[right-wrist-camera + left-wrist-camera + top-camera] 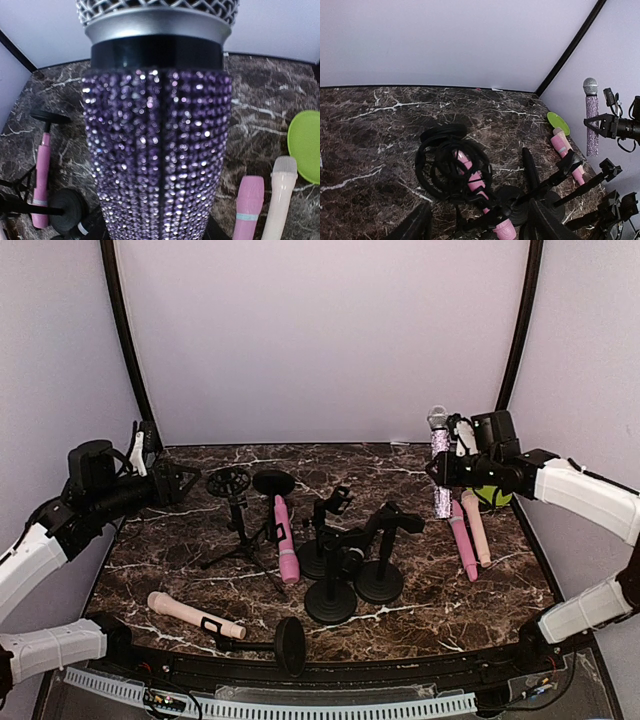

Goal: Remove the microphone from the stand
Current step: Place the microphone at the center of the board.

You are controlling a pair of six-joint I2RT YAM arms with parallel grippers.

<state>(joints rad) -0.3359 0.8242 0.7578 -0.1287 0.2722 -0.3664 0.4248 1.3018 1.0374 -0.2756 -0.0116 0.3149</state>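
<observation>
A purple rhinestone microphone [439, 468] with a silver mesh head hangs upright over the table's right side, free of any stand. My right gripper [447, 469] is shut on its body, and the microphone [157, 150] fills the right wrist view. Several black round-base stands [331, 595] with empty clips are grouped at mid-table. My left gripper [187, 483] hovers open and empty at the left, beside a tripod stand's shock mount [229, 482]. In the left wrist view, the shock mount [451, 167] lies just ahead of the dark fingers [417, 226].
A pink microphone [286, 540] lies by the tripod. A beige one [188, 612] and a toppled stand [285, 645] lie near the front edge. A pink microphone [463, 543], a beige microphone [477, 528] and a green disc [493, 497] sit under my right arm.
</observation>
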